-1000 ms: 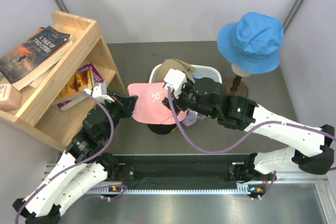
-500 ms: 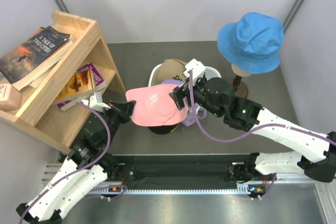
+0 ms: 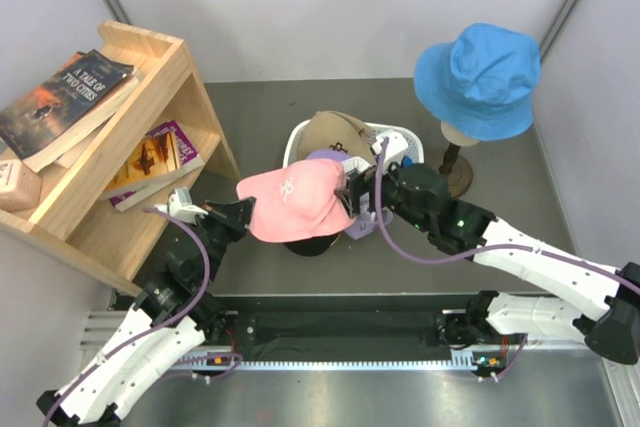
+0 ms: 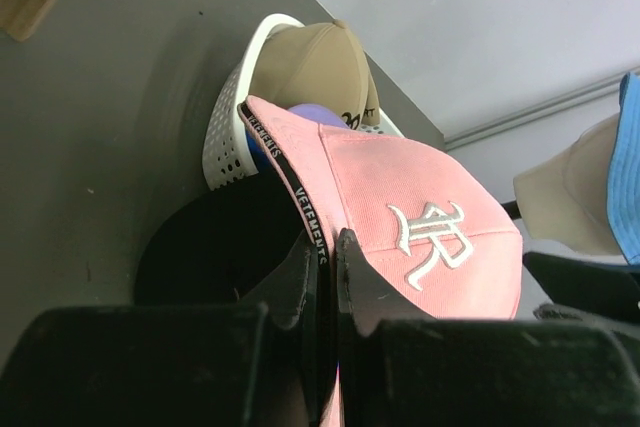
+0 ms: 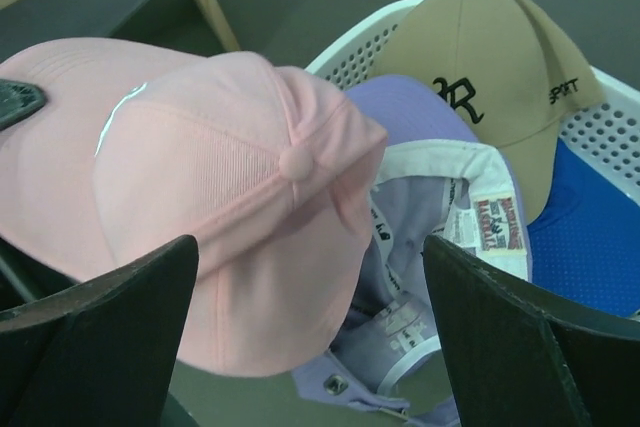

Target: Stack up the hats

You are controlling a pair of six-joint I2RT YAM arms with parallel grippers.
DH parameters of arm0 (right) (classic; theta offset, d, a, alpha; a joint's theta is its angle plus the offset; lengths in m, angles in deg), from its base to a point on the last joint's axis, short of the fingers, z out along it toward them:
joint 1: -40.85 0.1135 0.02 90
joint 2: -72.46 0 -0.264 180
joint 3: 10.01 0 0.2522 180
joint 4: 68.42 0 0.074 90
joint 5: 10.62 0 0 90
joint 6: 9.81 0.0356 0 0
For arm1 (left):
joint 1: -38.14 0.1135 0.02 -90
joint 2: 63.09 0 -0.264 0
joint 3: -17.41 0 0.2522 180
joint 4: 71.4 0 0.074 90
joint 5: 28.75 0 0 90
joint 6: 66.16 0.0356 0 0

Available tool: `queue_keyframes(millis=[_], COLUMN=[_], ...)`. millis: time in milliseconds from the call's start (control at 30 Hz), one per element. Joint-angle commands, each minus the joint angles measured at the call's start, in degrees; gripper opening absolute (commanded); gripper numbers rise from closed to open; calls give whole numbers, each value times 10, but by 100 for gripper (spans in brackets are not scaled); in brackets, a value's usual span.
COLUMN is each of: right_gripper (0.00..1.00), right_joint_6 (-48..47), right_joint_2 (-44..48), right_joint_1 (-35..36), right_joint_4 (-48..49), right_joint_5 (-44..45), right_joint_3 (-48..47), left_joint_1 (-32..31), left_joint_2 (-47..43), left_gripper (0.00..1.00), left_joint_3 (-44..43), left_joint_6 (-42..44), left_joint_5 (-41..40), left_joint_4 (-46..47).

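My left gripper (image 3: 238,215) (image 4: 326,247) is shut on the edge of the pink cap (image 3: 290,202) (image 4: 420,227) and holds it over the black cap (image 3: 310,244) (image 4: 215,247) on the table. My right gripper (image 3: 352,197) (image 5: 315,277) is open, its fingers (image 5: 110,317) either side of the pink cap's crown (image 5: 200,177), not gripping. A white basket (image 3: 395,137) (image 5: 370,42) holds the tan cap (image 3: 335,129) (image 5: 490,47), lavender cap (image 5: 430,197) and royal blue cap (image 5: 590,237). No white cap shows.
A wooden shelf (image 3: 120,147) with books (image 3: 60,97) stands at the left. A mannequin head on a stand (image 3: 450,157) wearing a blue bucket hat (image 3: 480,77) is at the back right. Grey walls close the back.
The pink cap has shifted slightly left and down. My right gripper let go of it and opened; the left arm lowered a little.
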Motion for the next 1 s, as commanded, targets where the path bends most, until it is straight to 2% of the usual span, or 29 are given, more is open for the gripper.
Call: queue_keyframes(millis=[0,100,167,333,400,467,600,767,900,967], right_gripper=[93,92,87,75,73,72,73,70,58,45], right_joint_6=[31,33,29,35,38,46,59,91,95,94], right_joint_2=[64,93,100,68,58,45,28,13,-7,-14], right_joint_1=[-1,-1,-1,6,18,28,71,99,102,102], right_joint_4=[123,150,149,144,146,138,98,95,111,122], right_joint_5=[-39,-47,-53,-83,-78,-58,36,69,68,67], right_joint_3=[55,101,116,126,125,120,101,105,114,116], left_joint_1=[4,4,4,4,4,4,4,4,4,4], left_joint_2=[15,15,14,13,13,12,12,6,2,1], left_gripper=[0,0,0,0,0,0,0,0,0,0], left_joint_3=[49,57,66,71,71,70,67,68,68,67], left_joint_6=[48,43,40,37,37,35,34,28,28,27], left_joint_5=[-60,-69,-69,-67,-66,-67,-70,-68,-67,-66], left_joint_4=[-131,-140,-142,-134,-137,-138,-143,-144,-149,-153])
